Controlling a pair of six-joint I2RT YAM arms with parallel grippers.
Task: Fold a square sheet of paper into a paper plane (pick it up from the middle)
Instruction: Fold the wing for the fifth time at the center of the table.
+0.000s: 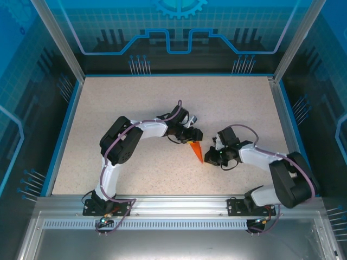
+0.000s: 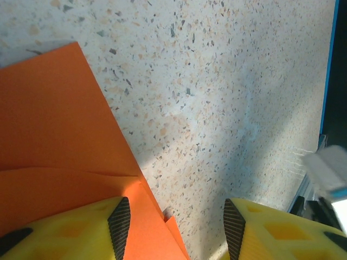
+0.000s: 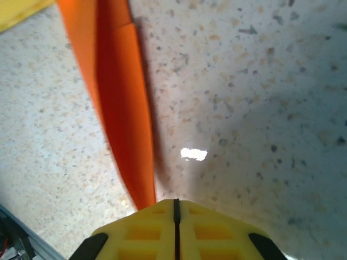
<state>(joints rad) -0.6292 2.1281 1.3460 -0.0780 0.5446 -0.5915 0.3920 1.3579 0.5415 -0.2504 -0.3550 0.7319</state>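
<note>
The orange paper [image 1: 196, 151] lies folded into a slim pointed dart on the table's middle, its point toward the near edge. My left gripper [image 1: 191, 135] sits at its wide far end. In the left wrist view that gripper [image 2: 176, 233] is open, its left finger over the layered orange paper [image 2: 54, 135] and its right finger over bare table. My right gripper [image 1: 209, 157] is at the dart's point. In the right wrist view it [image 3: 175, 208] is shut, and the narrow paper [image 3: 122, 97] runs up to the left side of its fingers, outside the seam.
The speckled tabletop [image 1: 124, 108] has a blue rim [image 1: 65, 130] and dark walls around it. An aluminium rail [image 1: 179, 203] with both arm bases runs along the near edge. A small white glint of light shows on the table beside the dart.
</note>
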